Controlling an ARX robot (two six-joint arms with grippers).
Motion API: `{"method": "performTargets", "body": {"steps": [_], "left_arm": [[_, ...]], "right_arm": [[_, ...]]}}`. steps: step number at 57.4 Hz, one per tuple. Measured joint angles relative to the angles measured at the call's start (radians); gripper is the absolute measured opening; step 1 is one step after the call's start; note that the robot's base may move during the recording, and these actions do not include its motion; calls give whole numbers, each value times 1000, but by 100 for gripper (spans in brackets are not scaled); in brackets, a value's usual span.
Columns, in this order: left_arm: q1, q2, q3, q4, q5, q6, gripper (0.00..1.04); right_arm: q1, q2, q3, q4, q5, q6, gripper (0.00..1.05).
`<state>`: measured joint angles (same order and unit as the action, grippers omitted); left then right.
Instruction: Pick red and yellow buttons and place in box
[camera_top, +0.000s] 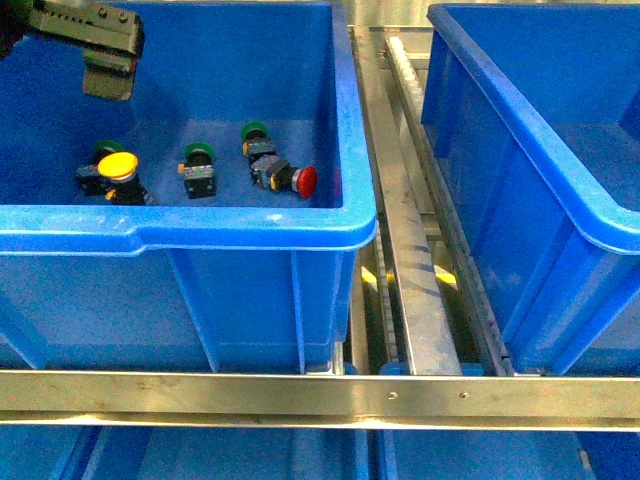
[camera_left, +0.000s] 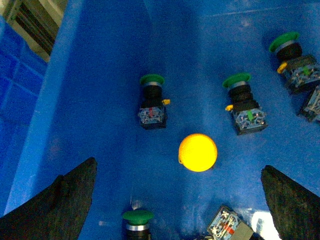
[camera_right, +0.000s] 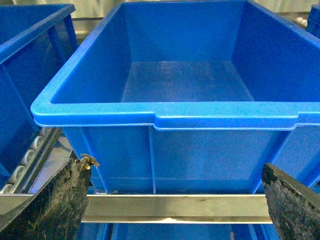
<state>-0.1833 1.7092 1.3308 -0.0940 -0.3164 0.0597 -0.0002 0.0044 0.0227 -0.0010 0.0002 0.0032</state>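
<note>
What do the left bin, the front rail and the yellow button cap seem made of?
Left bin: likely moulded plastic, glossy blue with ribbed walls. Front rail: metal, silvery sheen with screw heads. Yellow button cap: probably smooth plastic, evenly coloured.

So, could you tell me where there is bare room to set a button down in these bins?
The bin in front of the right gripper shows only bare floor. The left bin is crowded along its floor: yellow button, green buttons and red button lie in a row with narrow gaps.
</note>
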Motion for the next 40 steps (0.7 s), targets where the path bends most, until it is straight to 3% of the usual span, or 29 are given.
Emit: {"method": "performTargets", "body": {"steps": [40], "left_arm": [[35, 167, 35, 29, 11, 0, 97]], "right_arm": [[0, 0, 0, 0, 0, 0, 99]]}}
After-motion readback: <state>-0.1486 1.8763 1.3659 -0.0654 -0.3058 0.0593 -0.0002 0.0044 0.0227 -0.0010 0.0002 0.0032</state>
